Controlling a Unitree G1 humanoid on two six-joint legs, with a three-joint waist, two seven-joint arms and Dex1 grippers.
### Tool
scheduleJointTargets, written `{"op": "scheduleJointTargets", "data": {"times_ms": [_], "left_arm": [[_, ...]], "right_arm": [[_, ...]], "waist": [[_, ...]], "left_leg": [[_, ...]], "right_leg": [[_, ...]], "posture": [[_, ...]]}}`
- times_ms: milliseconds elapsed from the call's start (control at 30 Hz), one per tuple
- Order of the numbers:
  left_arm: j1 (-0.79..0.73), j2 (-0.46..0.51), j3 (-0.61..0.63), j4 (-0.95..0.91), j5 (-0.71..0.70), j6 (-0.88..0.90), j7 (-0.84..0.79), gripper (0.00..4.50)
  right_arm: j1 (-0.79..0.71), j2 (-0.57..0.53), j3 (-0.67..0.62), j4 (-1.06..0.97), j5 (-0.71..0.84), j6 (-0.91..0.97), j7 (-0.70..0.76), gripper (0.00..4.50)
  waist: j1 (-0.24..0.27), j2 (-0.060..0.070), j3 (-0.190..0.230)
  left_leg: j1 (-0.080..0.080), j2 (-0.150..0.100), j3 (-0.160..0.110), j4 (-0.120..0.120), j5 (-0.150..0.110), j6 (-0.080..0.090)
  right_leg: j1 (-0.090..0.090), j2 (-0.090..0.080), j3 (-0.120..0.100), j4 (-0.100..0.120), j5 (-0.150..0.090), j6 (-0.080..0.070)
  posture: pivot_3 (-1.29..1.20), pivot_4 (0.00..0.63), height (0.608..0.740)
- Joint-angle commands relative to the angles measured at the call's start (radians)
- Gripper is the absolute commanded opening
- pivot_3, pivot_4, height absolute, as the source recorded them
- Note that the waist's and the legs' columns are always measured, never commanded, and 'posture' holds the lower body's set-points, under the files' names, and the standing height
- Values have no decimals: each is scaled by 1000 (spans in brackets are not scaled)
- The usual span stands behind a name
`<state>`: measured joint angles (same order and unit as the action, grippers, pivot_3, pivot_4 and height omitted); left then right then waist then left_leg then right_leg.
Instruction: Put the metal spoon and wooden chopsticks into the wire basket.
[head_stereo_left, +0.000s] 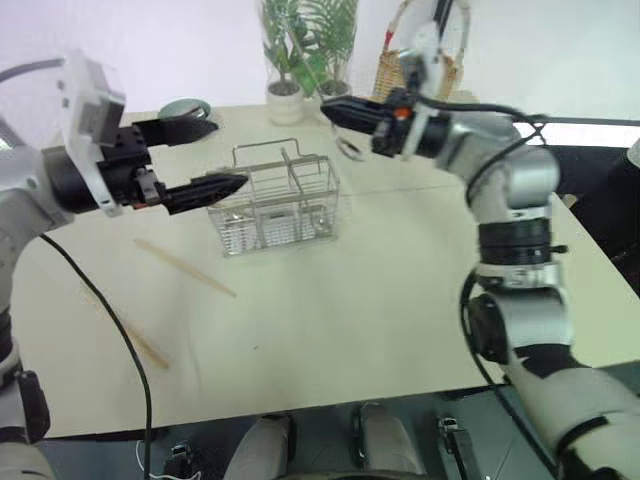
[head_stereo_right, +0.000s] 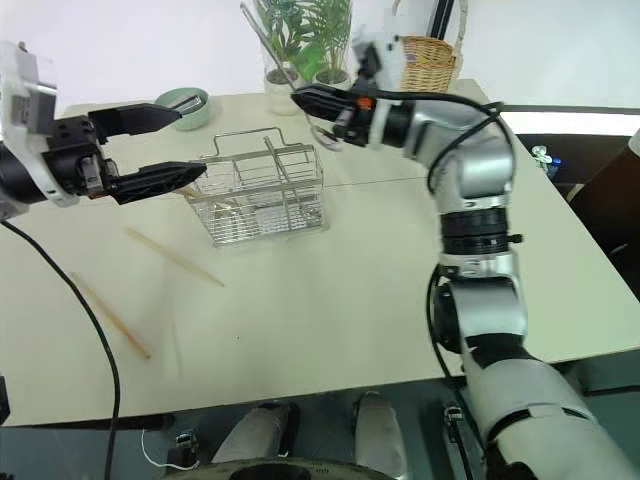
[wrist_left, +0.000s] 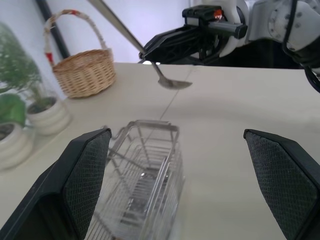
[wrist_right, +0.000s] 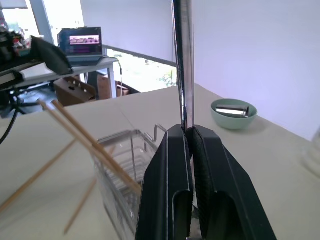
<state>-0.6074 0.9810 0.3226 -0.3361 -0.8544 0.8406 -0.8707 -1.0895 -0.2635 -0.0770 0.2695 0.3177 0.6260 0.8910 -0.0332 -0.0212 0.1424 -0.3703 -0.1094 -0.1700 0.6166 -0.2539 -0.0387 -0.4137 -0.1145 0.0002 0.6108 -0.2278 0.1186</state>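
Pale wooden chopsticks (head_stereo_left: 185, 267) lie before the wire basket (head_stereo_left: 280, 200); left gripper (head_stereo_left: 210, 160) gapes, right gripper (head_stereo_left: 335, 112) pinches the shiny metal spoon (wrist_left: 167, 80).

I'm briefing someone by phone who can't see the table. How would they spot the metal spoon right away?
Start at the wire basket in the middle of the pale table. Just behind it the right claw is shut on the metal spoon, bowl hanging down. It is shiny silver; the wooden chopsticks are dull tan.

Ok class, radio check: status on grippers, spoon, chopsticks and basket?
Right gripper shut on metal spoon, above wire basket. Left gripper open, empty, beside basket. Two wooden chopsticks on table, some in basket. Path clear.
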Motion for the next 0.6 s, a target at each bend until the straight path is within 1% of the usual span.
{"op": "scheduleJointTargets", "data": {"times_ms": [33,167,267,600], "left_arm": [[-4,33,63,-16,-7,-9,8,4500],[9,58,96,-23,-15,-1,16,4500],[17,81,123,-17,-13,2,17,4500],[42,96,139,-31,-27,4,28,4500]], "right_arm": [[-32,39,-14,29,-3,-70,-99,67],[-24,76,-2,120,-20,-145,-163,67],[-1,103,0,155,-18,-167,-199,67],[65,213,-41,137,50,-198,-292,67]], "waist": [[3,-1,-1],[1,-1,-1],[-7,-1,-1],[-13,-1,-1]], "left_leg": [[0,0,0,0,0,0],[0,0,0,0,-1,2],[0,1,0,0,-1,3],[0,2,1,-2,-1,1]], "right_leg": [[0,0,0,0,0,0],[0,0,0,0,0,0],[-1,1,0,1,0,0],[-3,2,0,2,0,-1]], "posture": [[0,150,710],[0,150,710],[0,150,710],[0,150,710]]}}
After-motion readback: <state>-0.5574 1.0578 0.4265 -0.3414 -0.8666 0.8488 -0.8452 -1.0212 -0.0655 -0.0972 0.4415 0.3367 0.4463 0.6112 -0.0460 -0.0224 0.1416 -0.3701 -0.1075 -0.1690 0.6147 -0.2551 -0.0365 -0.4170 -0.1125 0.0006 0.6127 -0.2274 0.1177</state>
